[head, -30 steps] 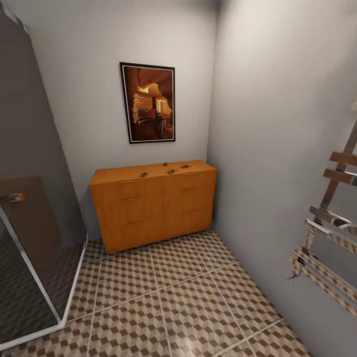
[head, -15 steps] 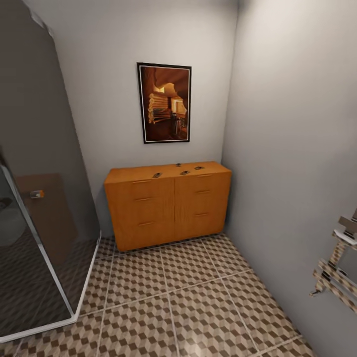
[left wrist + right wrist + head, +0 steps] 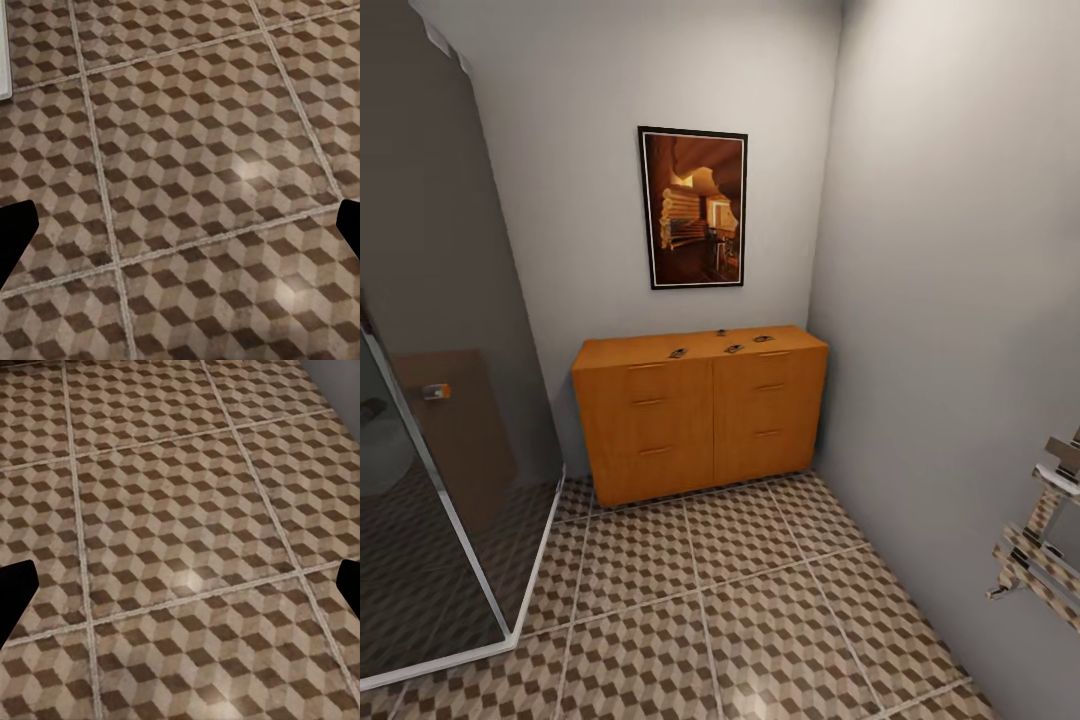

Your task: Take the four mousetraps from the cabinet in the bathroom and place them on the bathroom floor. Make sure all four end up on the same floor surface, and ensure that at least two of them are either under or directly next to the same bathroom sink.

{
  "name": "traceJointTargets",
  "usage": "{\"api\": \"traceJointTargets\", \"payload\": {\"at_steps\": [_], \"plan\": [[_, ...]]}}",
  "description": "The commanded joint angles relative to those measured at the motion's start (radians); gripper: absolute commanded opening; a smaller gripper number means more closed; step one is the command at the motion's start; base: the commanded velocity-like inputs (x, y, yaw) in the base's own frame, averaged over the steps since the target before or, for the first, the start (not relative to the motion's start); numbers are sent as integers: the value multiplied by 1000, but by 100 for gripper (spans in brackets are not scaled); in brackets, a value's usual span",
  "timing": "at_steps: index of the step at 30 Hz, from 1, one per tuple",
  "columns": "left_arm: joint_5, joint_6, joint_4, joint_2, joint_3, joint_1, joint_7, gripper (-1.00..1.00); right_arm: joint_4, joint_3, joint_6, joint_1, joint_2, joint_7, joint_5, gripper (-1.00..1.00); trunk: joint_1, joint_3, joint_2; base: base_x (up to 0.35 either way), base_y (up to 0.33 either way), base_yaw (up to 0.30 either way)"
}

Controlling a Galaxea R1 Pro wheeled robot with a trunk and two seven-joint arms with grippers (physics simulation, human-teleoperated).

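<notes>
Underfoot, bathroom floor of large square tiles printed with a brown, beige and white cube pattern, glossy in spots, split by pale grout lines. Seen in the left wrist view: left gripper spread wide, dark fingertips at the two edges of the frame, nothing between them but tile. Same in the right wrist view: right gripper wide open and empty, black fingertips far apart over the patterned tiles. Left of the cabinet, a dark smoked-glass shower enclosure with a pale frame and a white base kerb. Right of the cabinet and nearer, a chrome ladder-style towel rail on the grey side wall. Against the far wall, the cabinet: low, wide, smooth orange-brown wood, two columns of three drawers with slot handles, all shut, tiles bare between it and the camera. On the cabinet top, four mousetraps, small flat dark-fitted pieces lying apart from each other, three toward the right half, details too small to make out. Above the cabinet, a black-framed picture in warm orange and brown tones on plain grey wall.
</notes>
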Motion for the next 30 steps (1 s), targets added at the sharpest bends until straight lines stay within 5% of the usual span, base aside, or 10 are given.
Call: {"api": "traceJointTargets", "payload": {"at_steps": [1,14,30], "plan": [[0,-2,-1,0,0,0,0,100,1,1,-3,-1,0,-1,1,100,0,-1,0,0,0,0],[0,-2,-1,0,0,0,0,100,1,1,-3,-1,0,-1,1,100,0,-1,0,32,0,0],[0,-2,-1,0,0,0,0,100,1,1,-3,-1,0,-1,1,100,0,-1,0,201,0,0]]}}
